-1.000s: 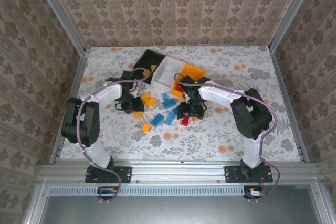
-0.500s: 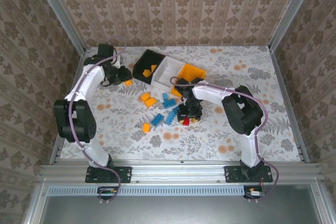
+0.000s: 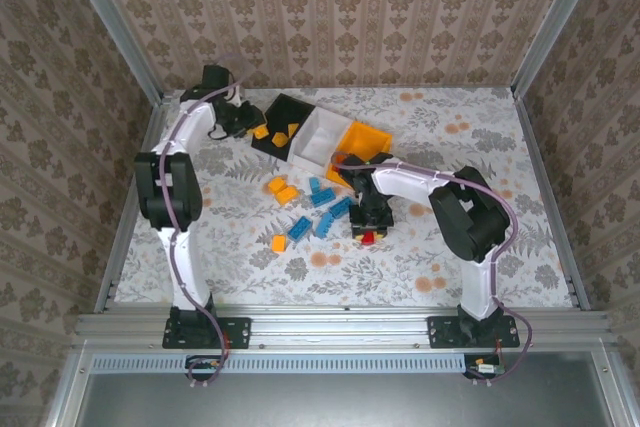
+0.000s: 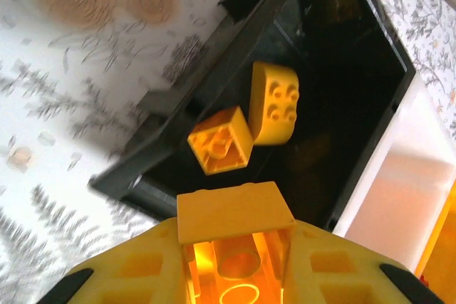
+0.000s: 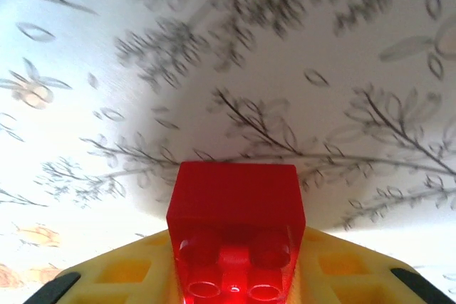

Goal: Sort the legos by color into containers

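My left gripper [image 3: 248,119] is shut on an orange-yellow lego [image 4: 235,213] and holds it over the near-left rim of the black container [image 4: 178,97]. Two orange-yellow legos [image 4: 221,140] lie inside that container [image 3: 283,110]. The white container [image 3: 322,135] and the orange-yellow container [image 3: 364,137] adjoin it on the right. Low over the table, my right gripper [image 3: 370,231] is shut on a red lego [image 5: 235,208], studs facing the wrist camera. Loose orange-yellow legos [image 3: 282,189] and blue legos [image 3: 322,195] lie mid-table between the arms.
A blue lego [image 3: 300,230] and an orange-yellow lego [image 3: 279,243] lie nearer the front. The flowered tabletop [image 3: 480,207] has open room right of the right arm. Wallpapered walls and metal rails [image 3: 130,187] close in the table.
The left arm has swung from mid-table back to the black container, carrying its orange-yellow lego. The right gripper has shut on the red lego.
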